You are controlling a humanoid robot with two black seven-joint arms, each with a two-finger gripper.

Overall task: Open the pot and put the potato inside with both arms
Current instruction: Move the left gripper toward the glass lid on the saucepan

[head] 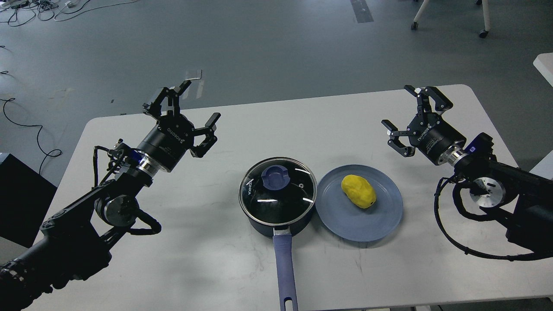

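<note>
The dark pot stands at the table's middle front, its blue-purple handle pointing toward me. A round glass lid with a blue knob covers it. Just right of the pot, the yellow potato lies on a flat blue plate. My left gripper hovers open up and to the left of the pot, holding nothing. My right gripper hovers open to the upper right of the plate, also holding nothing.
The white table ends close behind both grippers, with grey floor beyond. Cables lie on the floor at far left. Chair legs stand at top right. A black box sits left of the table.
</note>
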